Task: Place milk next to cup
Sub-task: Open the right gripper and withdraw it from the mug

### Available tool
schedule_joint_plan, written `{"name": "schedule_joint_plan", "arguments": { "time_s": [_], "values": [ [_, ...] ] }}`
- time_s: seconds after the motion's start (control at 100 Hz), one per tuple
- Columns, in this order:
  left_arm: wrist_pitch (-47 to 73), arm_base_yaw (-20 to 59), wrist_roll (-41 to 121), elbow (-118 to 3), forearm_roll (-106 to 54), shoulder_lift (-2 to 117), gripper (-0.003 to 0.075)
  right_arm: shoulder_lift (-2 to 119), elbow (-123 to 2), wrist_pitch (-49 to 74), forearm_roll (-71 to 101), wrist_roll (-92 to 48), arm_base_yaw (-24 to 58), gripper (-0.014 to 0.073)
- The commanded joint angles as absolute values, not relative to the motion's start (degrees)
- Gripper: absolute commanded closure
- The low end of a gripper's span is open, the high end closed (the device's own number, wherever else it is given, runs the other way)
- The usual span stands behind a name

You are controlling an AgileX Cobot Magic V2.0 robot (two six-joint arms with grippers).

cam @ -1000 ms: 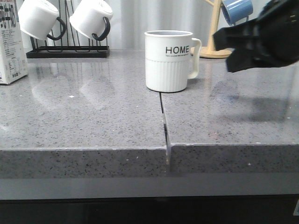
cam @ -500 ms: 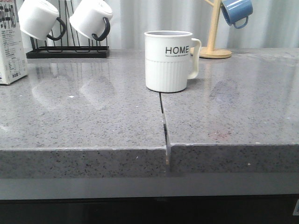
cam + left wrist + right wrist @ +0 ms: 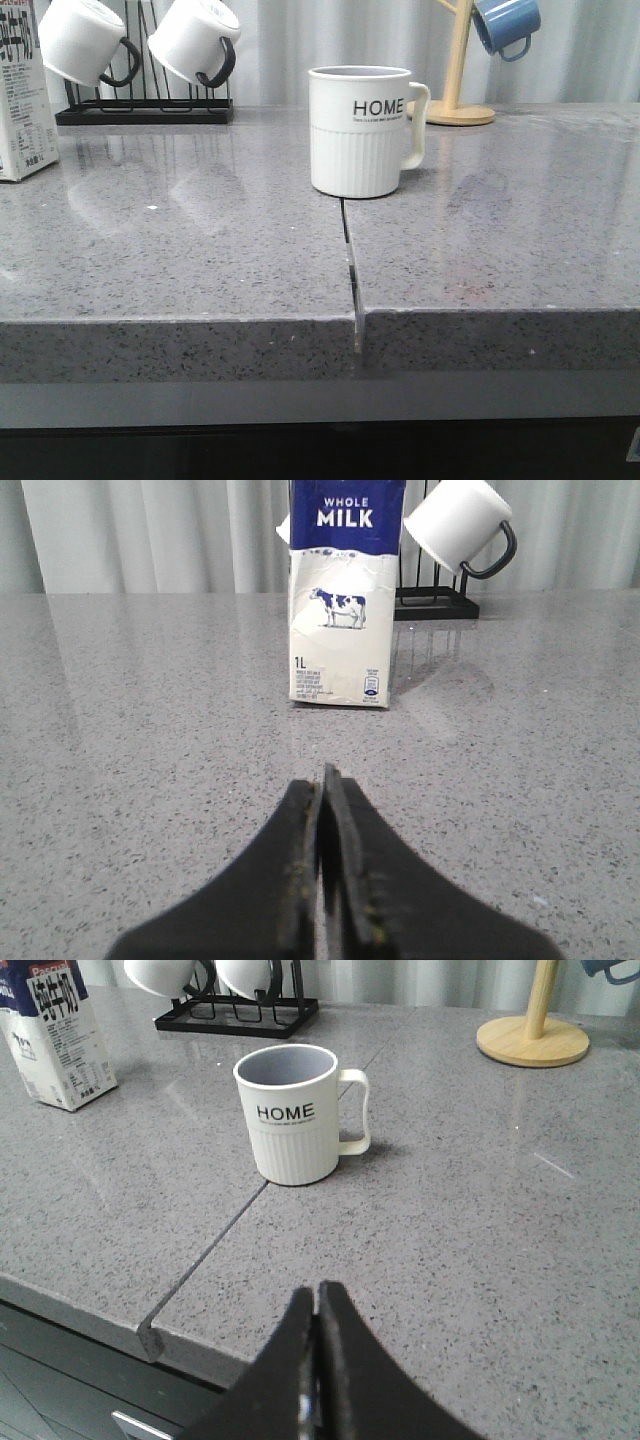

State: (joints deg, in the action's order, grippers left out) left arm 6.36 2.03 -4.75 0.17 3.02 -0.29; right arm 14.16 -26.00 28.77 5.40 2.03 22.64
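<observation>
Bare counter (image 3: 200,250) lies open between the cup (image 3: 360,130) and the milk (image 3: 22,100), well apart at far left. Behind the cup, a mug rack (image 3: 145,105) and wooden stand (image 3: 458,70) obstruct. The counter seam (image 3: 350,270) before the cup appears flush.

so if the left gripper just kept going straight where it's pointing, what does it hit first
Probably the tall white milk carton with the blue top band: it stands upright dead ahead of the shut left gripper, with only bare grey countertop between.
</observation>
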Motion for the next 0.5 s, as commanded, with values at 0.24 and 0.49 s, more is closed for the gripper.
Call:
{"name": "schedule_joint_plan", "arguments": {
  "time_s": [0.24,0.49],
  "values": [
    [2.21,2.16,-4.74,-3.19,3.75,-1.82,0.0741,14.10,-27.38,25.98,5.05,2.03,22.67,0.0631],
    [11.78,2.16,-4.74,-13.78,4.95,6.16,0.0738,14.10,-27.38,25.98,5.05,2.03,22.67,0.0631]
  ]
}}
